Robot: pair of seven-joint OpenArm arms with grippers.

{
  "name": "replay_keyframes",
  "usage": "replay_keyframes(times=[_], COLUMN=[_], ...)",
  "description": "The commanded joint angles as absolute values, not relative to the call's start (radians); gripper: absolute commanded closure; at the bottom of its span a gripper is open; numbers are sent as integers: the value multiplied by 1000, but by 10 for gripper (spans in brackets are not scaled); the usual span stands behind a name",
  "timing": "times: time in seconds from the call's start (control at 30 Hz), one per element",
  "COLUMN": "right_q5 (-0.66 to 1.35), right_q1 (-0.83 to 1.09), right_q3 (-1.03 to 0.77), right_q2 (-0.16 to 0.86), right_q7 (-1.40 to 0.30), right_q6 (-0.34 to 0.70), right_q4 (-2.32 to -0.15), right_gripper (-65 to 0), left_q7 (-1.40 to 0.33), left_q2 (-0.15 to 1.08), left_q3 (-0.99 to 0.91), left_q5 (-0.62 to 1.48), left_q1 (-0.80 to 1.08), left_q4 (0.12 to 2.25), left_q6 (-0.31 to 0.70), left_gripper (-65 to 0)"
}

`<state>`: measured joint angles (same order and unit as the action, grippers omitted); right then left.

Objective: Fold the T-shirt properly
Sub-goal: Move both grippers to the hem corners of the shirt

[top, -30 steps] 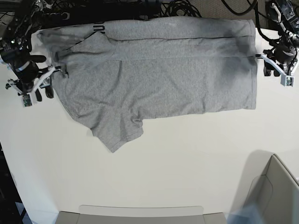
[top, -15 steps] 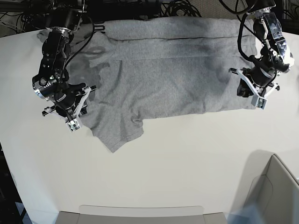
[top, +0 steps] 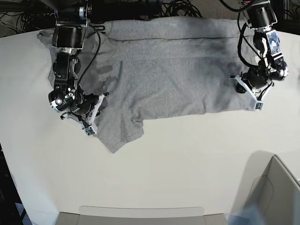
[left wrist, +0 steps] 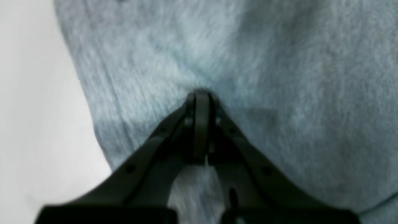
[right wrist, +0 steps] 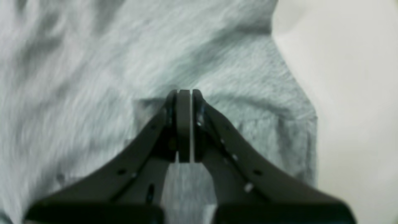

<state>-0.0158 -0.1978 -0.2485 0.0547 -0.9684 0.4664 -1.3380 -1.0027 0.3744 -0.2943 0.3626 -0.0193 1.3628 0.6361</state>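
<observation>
The heather-grey T-shirt (top: 178, 79) lies flat on the white table (top: 187, 164), plain side up, with its far strip folded over and one sleeve pointing toward the front left. My left gripper (top: 256, 101) is at the shirt's front right corner. In the left wrist view it (left wrist: 200, 95) is shut, its tips empty above the grey cloth (left wrist: 279, 62). My right gripper (top: 88, 126) is at the shirt's left edge above the sleeve. In the right wrist view it (right wrist: 183, 93) is shut and empty above the cloth (right wrist: 77, 62).
A grey box (top: 276, 197) stands at the front right corner and a flat grey tray (top: 140, 216) lies along the front edge. Black cables (top: 178, 7) run behind the table's far edge.
Both arms have swung from the shirt's far side edges down and inward over the cloth. Their jaws, open a second ago, are now shut. The shirt's outline has barely changed.
</observation>
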Motion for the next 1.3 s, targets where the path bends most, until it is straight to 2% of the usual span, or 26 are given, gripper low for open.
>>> replay_keyframes(times=[0.0, 0.23, 0.3, 0.4, 0.5, 0.57, 1.03, 1.27], right_q5=[-7, 51, 65, 62, 59, 56, 54, 5], right_q1=[-222, -223, -266, -334, -407, -455, -730, -812], right_q3=[-249, -245, -246, -246, -245, -243, -240, -163], right_q2=[61, 67, 74, 81, 91, 105, 163, 154], right_q7=[-955, -952, -954, -975, -964, -934, -499, -384], right_q6=[455, 456, 455, 447, 447, 447, 456, 456], right_q4=[-1348, -1504, -1512, -1466, -1365, -1280, -512, -315], right_gripper=[-15, -16, -33, -116, -243, -291, -296, -296], left_q7=[-981, -960, -957, -954, -952, -952, -960, -963], left_q2=[386, 386, 386, 386, 386, 386, 386, 386], left_q3=[-282, -282, -274, -272, -272, -272, -283, -283], left_q5=[344, 329, 329, 328, 328, 328, 329, 329], left_q1=[-35, -35, -35, -41, -41, -41, -35, -35], left_q4=[1360, 1346, 1343, 1322, 1320, 1320, 1386, 1452], left_q6=[636, 636, 634, 634, 636, 636, 638, 638], left_gripper=[0, 0, 0, 0, 0, 0, 0, 0])
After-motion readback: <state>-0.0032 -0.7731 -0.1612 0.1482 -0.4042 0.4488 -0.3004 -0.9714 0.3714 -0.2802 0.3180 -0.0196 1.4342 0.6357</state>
